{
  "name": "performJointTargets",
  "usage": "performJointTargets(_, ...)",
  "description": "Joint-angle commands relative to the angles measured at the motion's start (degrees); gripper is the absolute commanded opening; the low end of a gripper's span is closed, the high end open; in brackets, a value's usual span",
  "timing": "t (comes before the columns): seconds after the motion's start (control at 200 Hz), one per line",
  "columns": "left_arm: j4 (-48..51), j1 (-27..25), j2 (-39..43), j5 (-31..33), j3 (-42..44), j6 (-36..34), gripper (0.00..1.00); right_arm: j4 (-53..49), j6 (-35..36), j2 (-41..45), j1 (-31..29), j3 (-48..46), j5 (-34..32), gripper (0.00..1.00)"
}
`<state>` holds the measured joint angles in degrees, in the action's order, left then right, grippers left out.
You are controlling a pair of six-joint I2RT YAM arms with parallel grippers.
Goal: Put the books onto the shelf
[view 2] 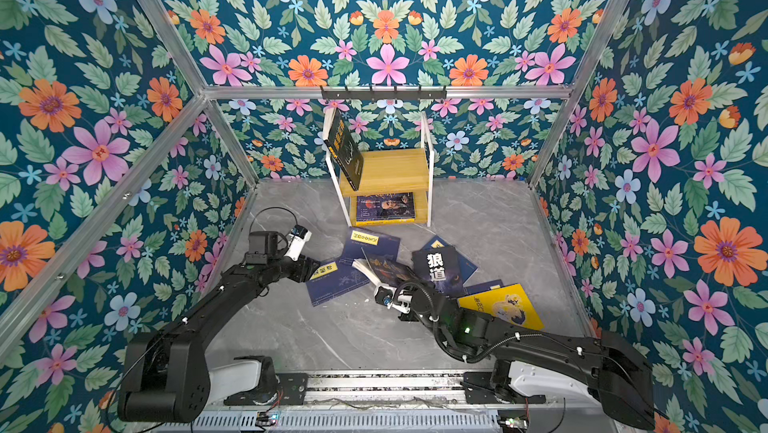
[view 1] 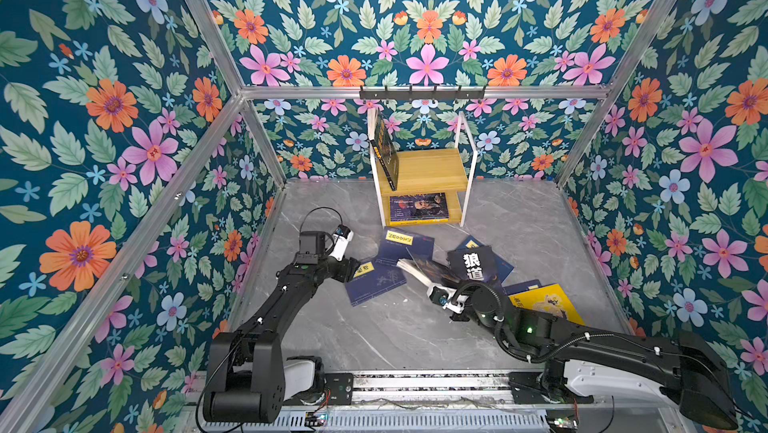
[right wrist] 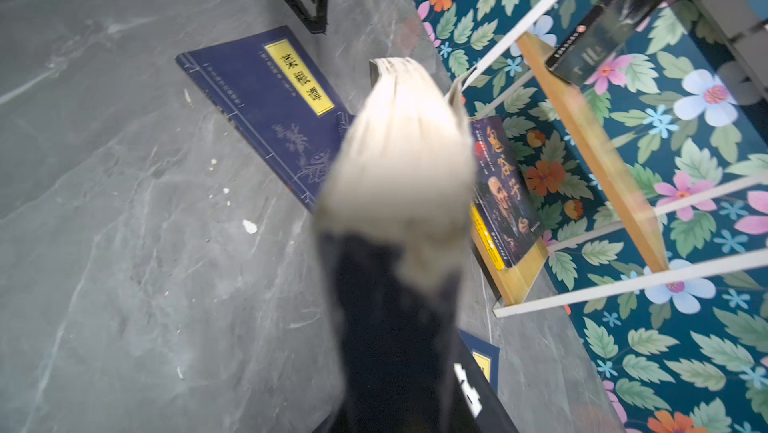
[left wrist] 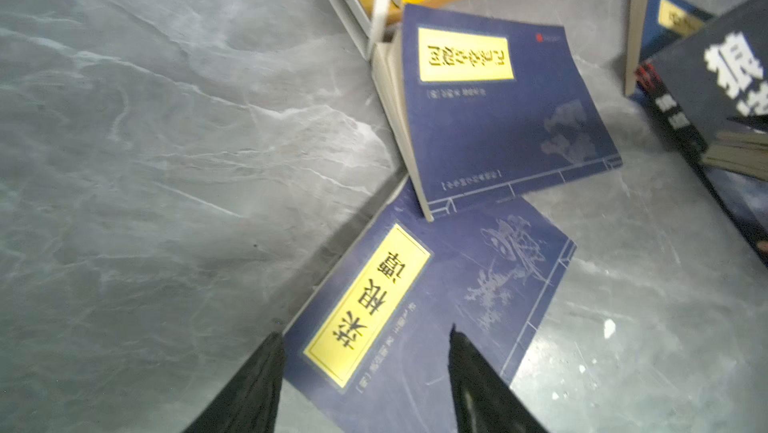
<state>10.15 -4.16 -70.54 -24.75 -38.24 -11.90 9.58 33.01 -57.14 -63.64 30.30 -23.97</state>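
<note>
Holding one dark book by its end, below the shelf.
Clamped on it, the right gripper sits mid-frame in a top view; the book's length points upper left, and the shelf stands near, straight up-frame. Wide open, the left gripper hovers over the edge of a navy book lying flat.
</note>
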Motion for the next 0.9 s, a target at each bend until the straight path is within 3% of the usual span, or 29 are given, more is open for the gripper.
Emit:
performJointTargets(0.0,-3.9,2.1,1.7,-4.1,0.5,4.2,0.70,2.3,-4.3,2.8,1.4,0.0,1.7,0.00)
performJointTargets(0.465,-6.0,7.4,5.6,-5.7,1.0,6.9,0.88,0.9,-17.2,7.2,6.9,6.2,0.7,0.00)
performJointTargets(0.63,-5.2,7.8,5.5,-5.7,-0.3,6.5,0.99,-1.2,-25.1,4.2,9.8,11.9,-0.6,0.00)
performJointTargets(0.895,-4.9,7.9,6.2,-6.2,-0.6,6.2,1.00,0.2,-30.3,-2.8,11.8,20.8,-1.7,0.00)
